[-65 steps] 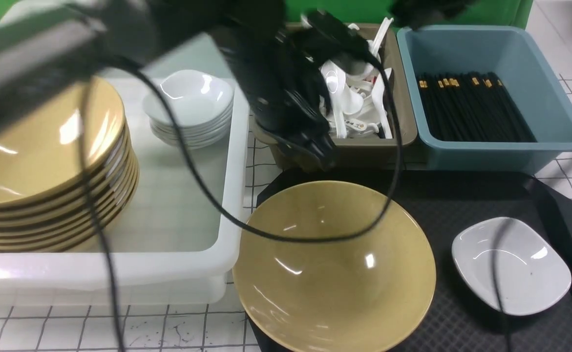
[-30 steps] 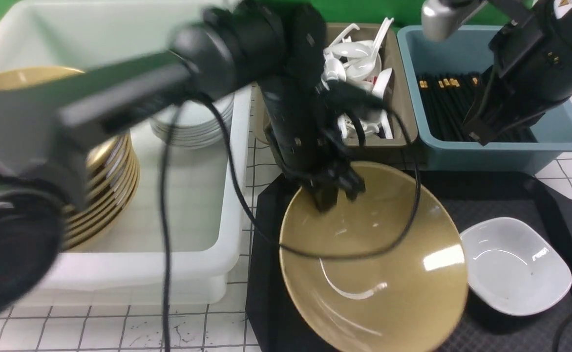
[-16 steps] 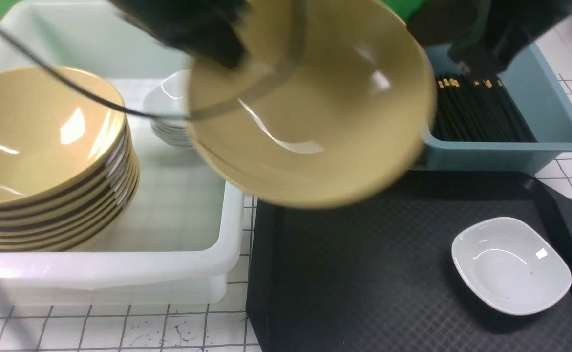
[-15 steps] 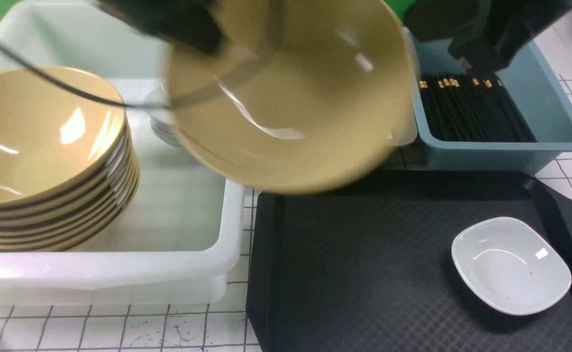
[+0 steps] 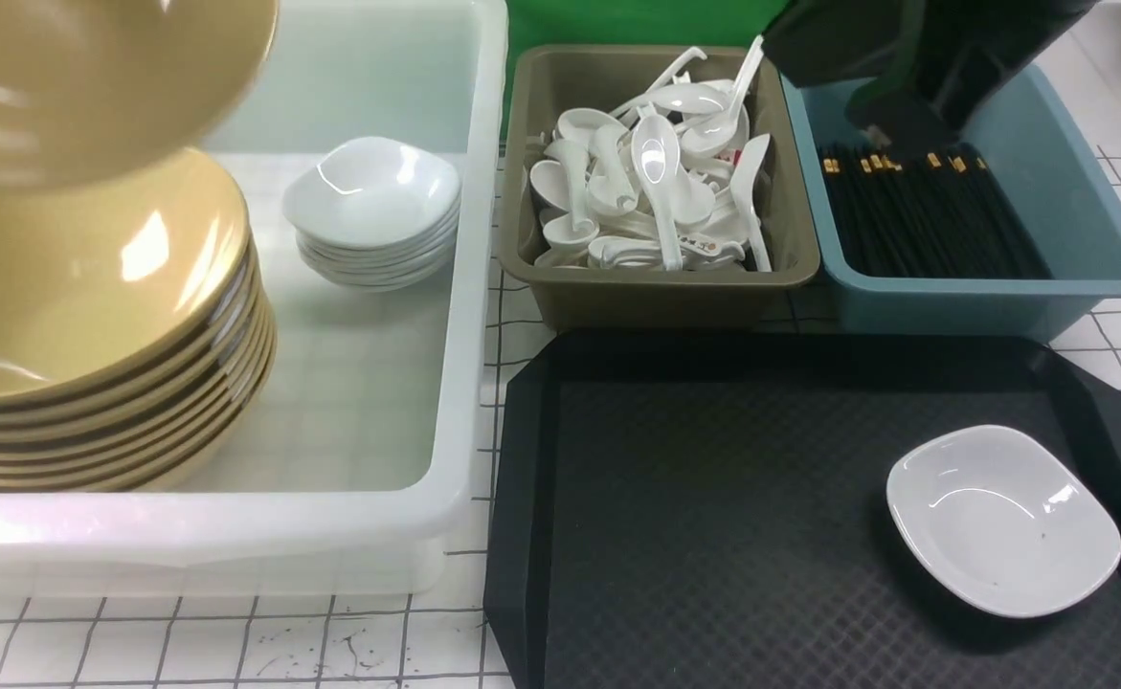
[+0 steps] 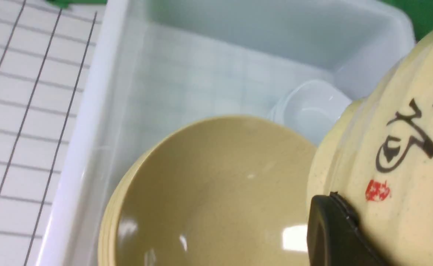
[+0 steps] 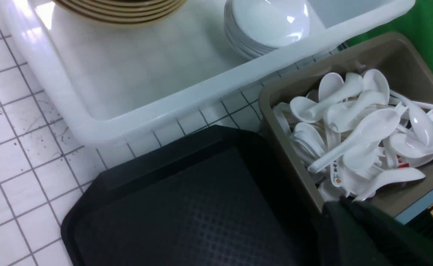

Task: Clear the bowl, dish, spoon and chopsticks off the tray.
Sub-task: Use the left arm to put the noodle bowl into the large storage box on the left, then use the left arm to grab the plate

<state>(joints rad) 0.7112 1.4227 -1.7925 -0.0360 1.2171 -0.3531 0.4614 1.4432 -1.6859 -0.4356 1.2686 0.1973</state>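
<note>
Since half a second ago the bowl point(image 5: 91, 77) has travelled from above the tray point(image 5: 713, 536) far to its left. Now it hangs, blurred, over the stack of yellow bowls point(image 5: 91, 325) in the white bin point(image 5: 469, 287), which stands just beside the tray's left edge. My left gripper point(image 6: 327, 221) pinches this bowl at its rim. In the left wrist view one black finger point(image 6: 338, 236) lies pressed on the pale outer wall, close to the painted black sign and the red stamp; the other finger I cannot see. The bowl is apart from the stack below it and tilted.

The dish point(image 5: 1003, 520) has stayed on the tray, near its right edge, upright and alone. My right gripper point(image 5: 881, 120) is beyond the tray's far right corner, over the blue bin point(image 5: 1000, 297) of black chopsticks point(image 5: 924, 215). Its jaws are pressed together, and whether something is between them I cannot tell. Beyond the tray's far edge the olive bin point(image 5: 656, 297) holds a heap of white spoons point(image 5: 656, 182); a stack of white dishes point(image 5: 371, 211) sits in the white bin
</note>
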